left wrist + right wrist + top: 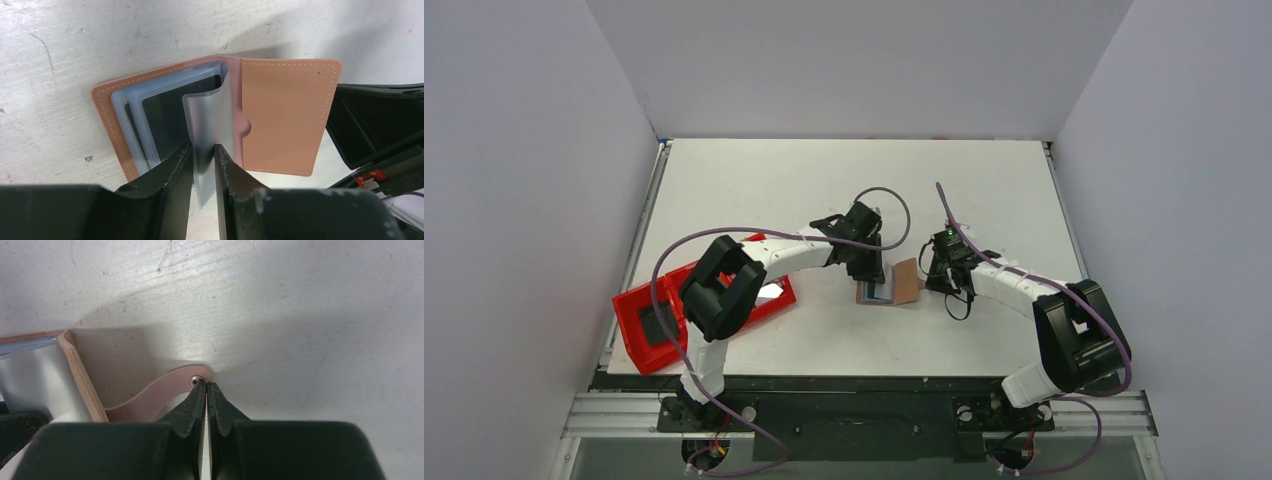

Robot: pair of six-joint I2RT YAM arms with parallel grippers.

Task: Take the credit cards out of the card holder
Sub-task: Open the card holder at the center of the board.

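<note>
Two grips on your card holder (285,115), centre of table (754,170): left end effector (203,150) pinches a frosted plastic sleeve (212,120), right end effector (206,385) clamps the snap tab (150,402).

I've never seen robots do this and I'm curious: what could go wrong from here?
1. The left pincer pinches a floppy grey sheet in the open card holder; since that is a sleeve rather than a card, pulling may drag the whole holder up.
2. The right pincer grips only the tip of the snap tab; it could slip off, letting the cover fold shut.
</note>
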